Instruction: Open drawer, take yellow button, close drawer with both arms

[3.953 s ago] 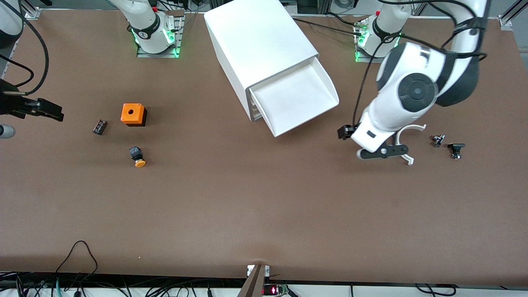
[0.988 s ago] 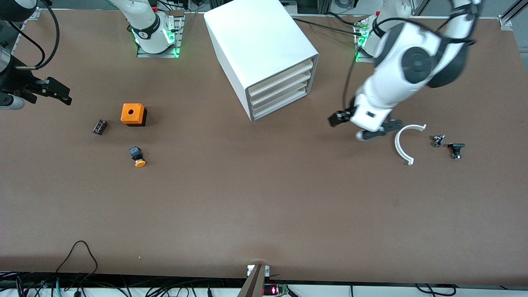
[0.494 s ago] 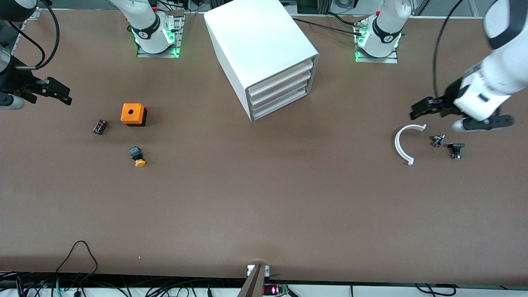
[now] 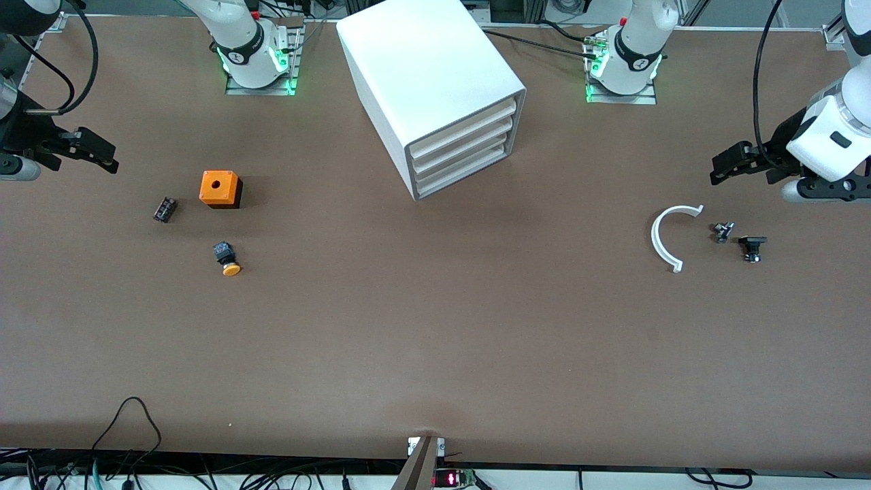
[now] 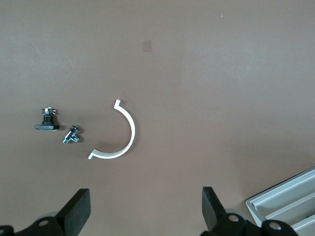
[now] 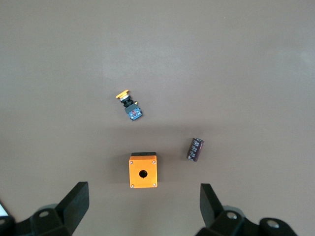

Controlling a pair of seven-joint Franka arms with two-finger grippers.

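The table is plain matt brown. The cabinet is white, and its top drawer shows a cream-white front with grey edging. The button has an orange-yellow cap on a black body with a blue patch. The cube is orange over black. The small block is black. The curved clip is white. Both arms are white with black jaws and cables; green lights glow at their bases.

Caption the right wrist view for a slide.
Open right gripper hovering over the button, orange cube and small black block.
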